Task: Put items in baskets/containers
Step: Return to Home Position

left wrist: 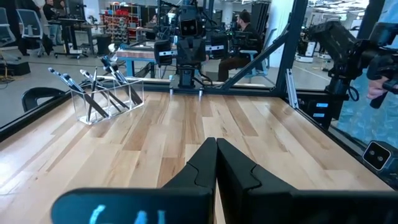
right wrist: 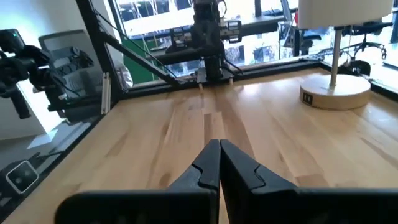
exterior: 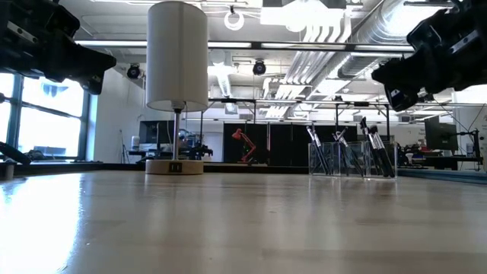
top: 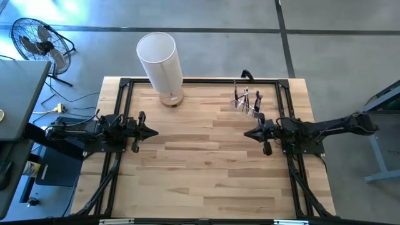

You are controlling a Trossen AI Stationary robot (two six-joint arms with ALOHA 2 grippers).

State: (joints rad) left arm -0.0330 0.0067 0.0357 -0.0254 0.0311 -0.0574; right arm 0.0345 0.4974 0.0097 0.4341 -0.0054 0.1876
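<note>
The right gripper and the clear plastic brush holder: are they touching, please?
Apart. The high view shows bare wooden tabletop between the dark right gripper and the clear plastic holder.

Polished grey floor (top: pixel 331 56) crossed by dark seams. Black round fan (top: pixel 34 40) on it, cables (top: pixel 69 100) trailing nearby. Tall windows (exterior: pixel 46 114) bright with daylight at 1 side. Overhead, white ducts (exterior: pixel 358 23) across an open ceiling (exterior: pixel 114 7). Farther back, workbenches (left wrist: pixel 130 55) and a grey office chair (right wrist: pixel 68 62).

a black floor fan (top: pixel 39 42) stands on the grey floor (top: pixel 350 56), well apart from the wooden table (top: pixel 206 169).
</note>
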